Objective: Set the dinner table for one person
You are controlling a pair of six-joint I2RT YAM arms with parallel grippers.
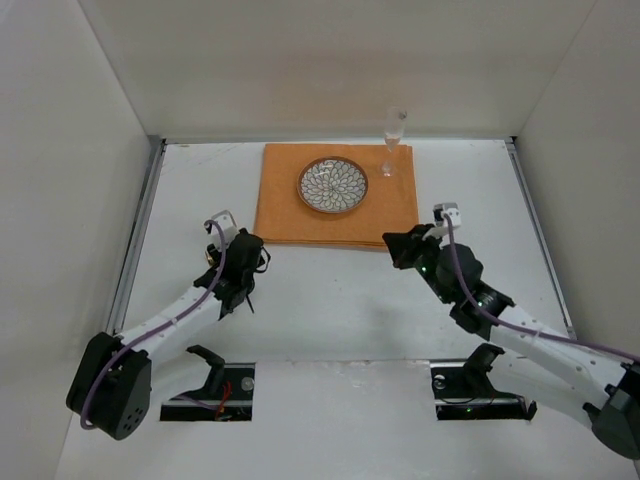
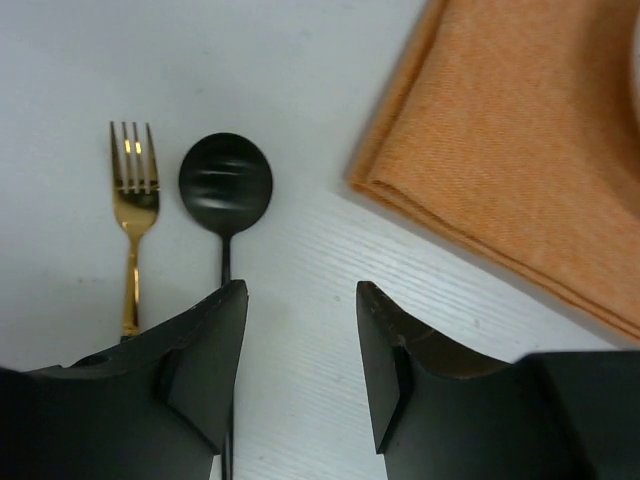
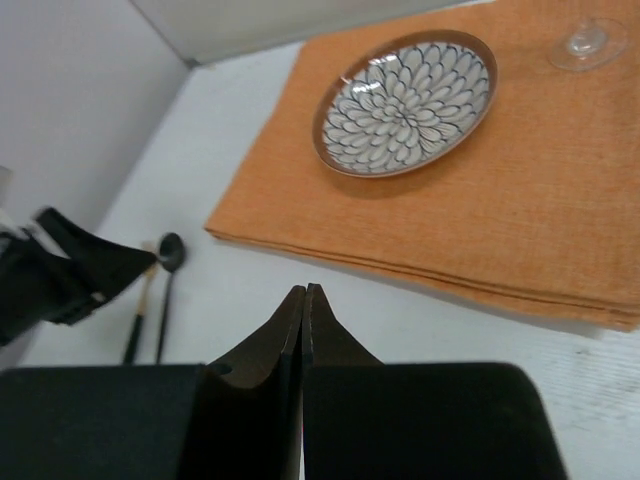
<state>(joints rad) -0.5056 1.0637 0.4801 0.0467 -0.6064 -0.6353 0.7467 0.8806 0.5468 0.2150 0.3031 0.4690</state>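
On the white dinner table (image 1: 330, 310) lies an orange cloth mat (image 1: 290, 220) with a patterned plate (image 1: 333, 186) on it. A clear stemmed glass (image 1: 391, 140) stands at the mat's back right corner. A gold fork (image 2: 133, 215) and a black spoon (image 2: 226, 185) lie side by side left of the mat (image 2: 520, 150). My left gripper (image 2: 300, 288) is open and empty just above the table, with its left finger over the spoon's handle. My right gripper (image 3: 303, 290) is shut and empty, near the mat's front right edge (image 3: 420, 260). The plate (image 3: 405, 100) lies beyond it.
Grey walls enclose the table on three sides, with metal rails (image 1: 140, 230) along its side edges. The right wrist view shows the left gripper (image 3: 60, 275) beside the spoon (image 3: 170, 250), and the glass's foot (image 3: 587, 42) on the mat.
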